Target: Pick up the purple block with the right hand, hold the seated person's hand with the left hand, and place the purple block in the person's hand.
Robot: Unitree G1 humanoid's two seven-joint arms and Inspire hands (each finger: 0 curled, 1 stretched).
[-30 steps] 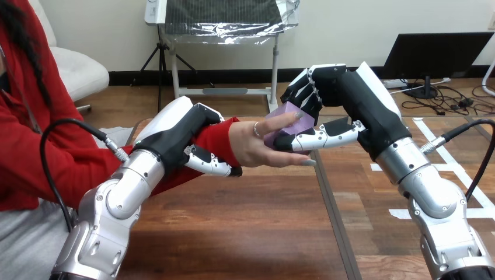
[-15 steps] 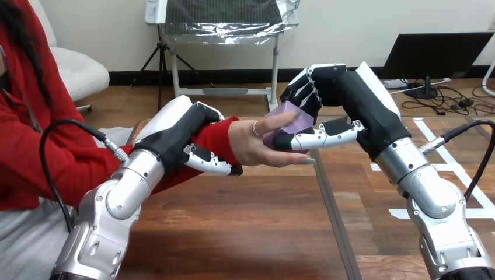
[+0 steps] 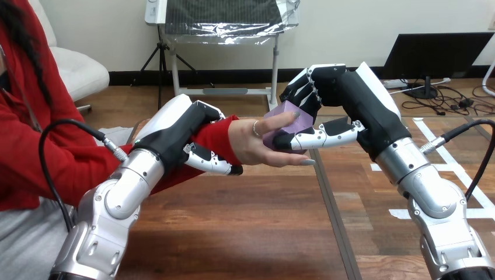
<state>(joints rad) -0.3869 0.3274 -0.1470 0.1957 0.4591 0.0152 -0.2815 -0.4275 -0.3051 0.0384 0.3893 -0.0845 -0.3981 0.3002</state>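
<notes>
A robotics lab; robot arms (image 3: 117, 198) reach over a wooden table (image 3: 245, 233) marked with white tape (image 3: 403, 213).

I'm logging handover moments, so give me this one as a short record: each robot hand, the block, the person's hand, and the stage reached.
left hand: curled round the person's wrist, over the red sleeve
right hand: pinches the purple block between fingers and thumb
purple block: up off the table, against the person's palm; one of the person's fingers lies across it
person's hand: open, fingers stretched toward the right hand
stage: block at the palm, not yet released
</notes>
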